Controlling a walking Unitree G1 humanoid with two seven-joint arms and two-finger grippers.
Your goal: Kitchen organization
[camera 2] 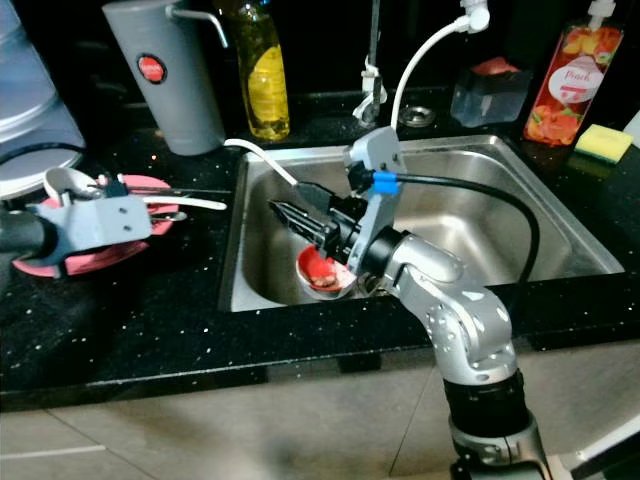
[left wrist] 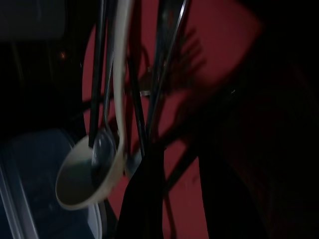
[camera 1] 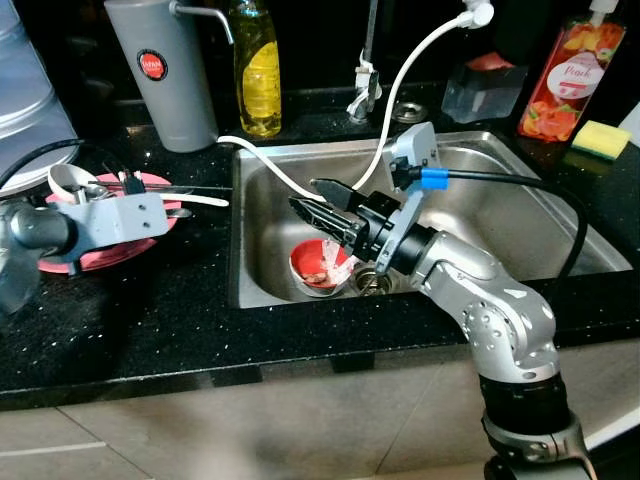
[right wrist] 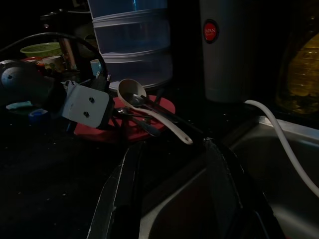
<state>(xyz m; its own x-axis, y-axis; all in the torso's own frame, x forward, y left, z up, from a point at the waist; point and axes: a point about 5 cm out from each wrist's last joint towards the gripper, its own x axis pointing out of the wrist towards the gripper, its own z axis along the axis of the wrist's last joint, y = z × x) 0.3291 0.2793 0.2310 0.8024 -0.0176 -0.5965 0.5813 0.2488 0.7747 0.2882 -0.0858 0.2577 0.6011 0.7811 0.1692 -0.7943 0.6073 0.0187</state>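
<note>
Two pincers: right pincer (camera 1: 306, 195) parted above red bowl (camera 1: 318, 266); left's state unclear; ladle (camera 1: 120, 190) handle points sinkward.

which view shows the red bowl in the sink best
The left eye view: the red bowl sits at the bottom of the sink beside the drain, its inside and rim open to view, just under the right gripper. The right eye view shows the same bowl, more covered by that gripper.

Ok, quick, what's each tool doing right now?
Left tool: over the red plate of utensils; open or shut cannot be told.
Right tool: open, empty, above the sink.
</note>
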